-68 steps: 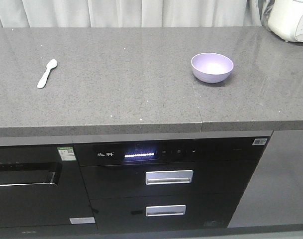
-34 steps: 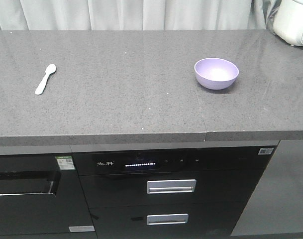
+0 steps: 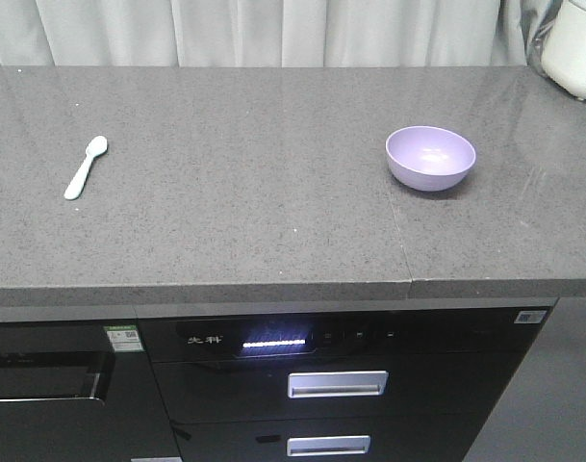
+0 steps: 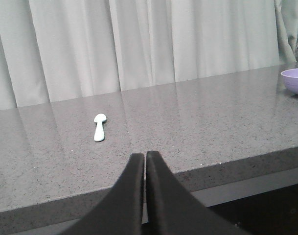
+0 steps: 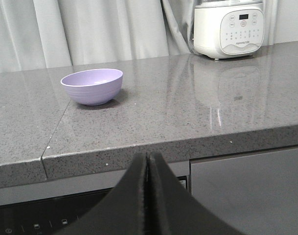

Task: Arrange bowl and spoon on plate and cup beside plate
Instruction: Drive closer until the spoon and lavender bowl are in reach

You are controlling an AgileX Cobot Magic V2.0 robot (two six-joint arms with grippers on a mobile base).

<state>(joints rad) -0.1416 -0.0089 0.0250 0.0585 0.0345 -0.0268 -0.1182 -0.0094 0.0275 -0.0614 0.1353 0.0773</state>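
Observation:
The lavender bowl (image 3: pixel 430 158) sits upright on the right part of the grey countertop (image 3: pixel 244 192), also seen in the right wrist view as the bowl (image 5: pixel 92 86) and at the left wrist view's right edge as the bowl (image 4: pixel 294 81). The pale mint spoon (image 3: pixel 86 166) lies flat at the left, head away from me; the left wrist view shows the spoon (image 4: pixel 100 127) too. My left gripper (image 4: pixel 145 155) is shut and empty, hanging before the counter's front edge. My right gripper (image 5: pixel 149 155) is also shut and empty, before the counter edge. The plate and cup are out of view.
A white rice cooker (image 5: pixel 229 28) stands at the back right of the counter, partly visible as the cooker (image 3: pixel 574 50). Pale curtains (image 3: pixel 273 32) hang behind. Below the counter is a dark appliance front with a lit display (image 3: pixel 273 343) and drawer handles (image 3: pixel 337 384).
The front view has shifted: counter, bowl and spoon sit lower in the frame than one second ago, the bowl also slightly rightward. Bowl and spoon keep their places on the counter.

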